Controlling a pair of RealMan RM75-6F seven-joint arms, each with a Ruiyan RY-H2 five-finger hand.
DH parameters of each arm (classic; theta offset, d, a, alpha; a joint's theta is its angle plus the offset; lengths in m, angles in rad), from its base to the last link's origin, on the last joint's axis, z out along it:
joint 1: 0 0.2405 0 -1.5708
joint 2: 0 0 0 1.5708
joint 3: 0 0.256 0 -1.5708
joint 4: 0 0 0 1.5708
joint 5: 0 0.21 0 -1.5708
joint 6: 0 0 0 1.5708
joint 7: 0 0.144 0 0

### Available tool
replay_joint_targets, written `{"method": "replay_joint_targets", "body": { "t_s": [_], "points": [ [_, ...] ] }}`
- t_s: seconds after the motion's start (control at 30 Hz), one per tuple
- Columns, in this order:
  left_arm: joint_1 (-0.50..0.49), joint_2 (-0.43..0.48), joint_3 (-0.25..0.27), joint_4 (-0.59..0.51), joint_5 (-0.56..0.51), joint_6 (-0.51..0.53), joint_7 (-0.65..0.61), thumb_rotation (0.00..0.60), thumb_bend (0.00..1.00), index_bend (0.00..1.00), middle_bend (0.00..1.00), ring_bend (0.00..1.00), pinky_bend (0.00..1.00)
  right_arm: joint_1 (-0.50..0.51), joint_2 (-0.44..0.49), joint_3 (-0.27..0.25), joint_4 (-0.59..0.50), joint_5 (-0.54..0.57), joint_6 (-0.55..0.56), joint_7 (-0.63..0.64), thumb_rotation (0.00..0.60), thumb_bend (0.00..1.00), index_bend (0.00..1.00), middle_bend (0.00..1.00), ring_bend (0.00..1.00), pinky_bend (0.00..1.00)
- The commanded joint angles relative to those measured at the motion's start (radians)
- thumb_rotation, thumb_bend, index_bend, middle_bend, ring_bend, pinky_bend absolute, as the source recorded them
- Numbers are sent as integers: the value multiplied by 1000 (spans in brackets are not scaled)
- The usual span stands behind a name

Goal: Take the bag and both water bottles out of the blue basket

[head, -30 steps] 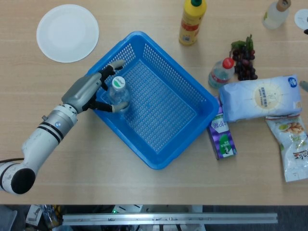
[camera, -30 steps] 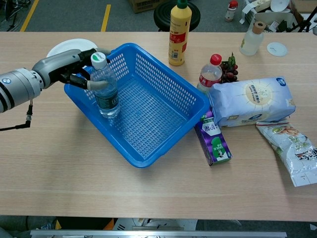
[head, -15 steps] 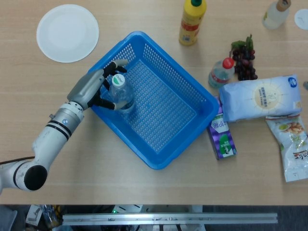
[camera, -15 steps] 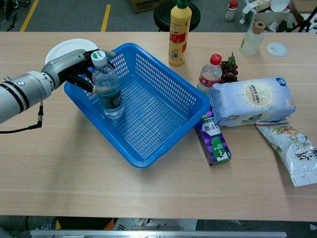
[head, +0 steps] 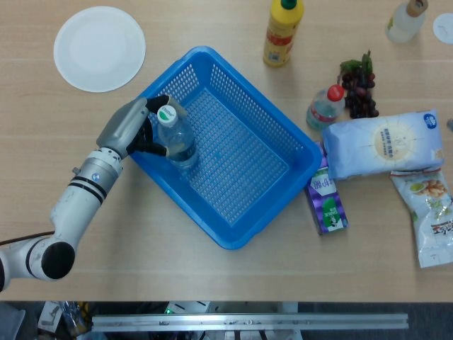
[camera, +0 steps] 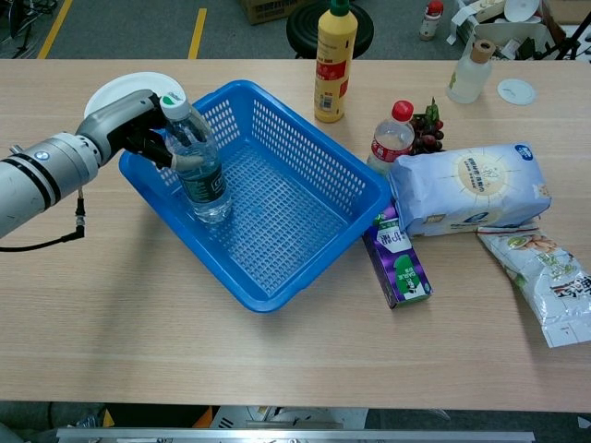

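The green-capped bottle (head: 175, 137) now tilts, gripped by the left hand (head: 132, 126).

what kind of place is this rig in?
Likely a lab or workshop, not a home: a wooden table with staged groceries around a blue basket, an aluminium rail at its front edge, and yellow floor tape behind.

Bright blue plastic mesh basket (head: 241, 159), clear water bottle with a green-and-white cap (head: 175, 138), grey-and-black robot hand (head: 133, 129), plain white round plate (head: 99, 48), yellow sauce bottle (head: 283, 32), purple carton (head: 325, 200).
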Motion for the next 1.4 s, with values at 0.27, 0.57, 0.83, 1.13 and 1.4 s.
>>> {"method": "replay_joint_targets", "body": {
  "t_s": [0.27,0.57,0.83,1.13,1.4],
  "points": [
    [47,137,-32,-137,57,66,-12,600,222,419,448,424,680,2,0,6,-9,0,-2,-2,600,91,25,263,252,519],
    [149,313,-89,-248,93,129,-186,600,221,409,449,424,681,1,-2,6,-9,-5,1,5,600,91,25,263,252,519],
    [238,414,-90,-265,146,255,-185,600,221,407,447,424,681,-3,-7,3,-6,-12,8,12,600,92,25,263,252,519],
    [345,499,-18,-301,163,325,-148,600,222,399,447,424,681,0,-11,1,-4,-17,3,11,600,92,25,263,252,519],
    [398,480,46,-309,209,342,-158,600,222,396,449,423,681,-2,-13,-6,-10,-20,-3,1,600,91,25,263,252,519]
  ]
}}
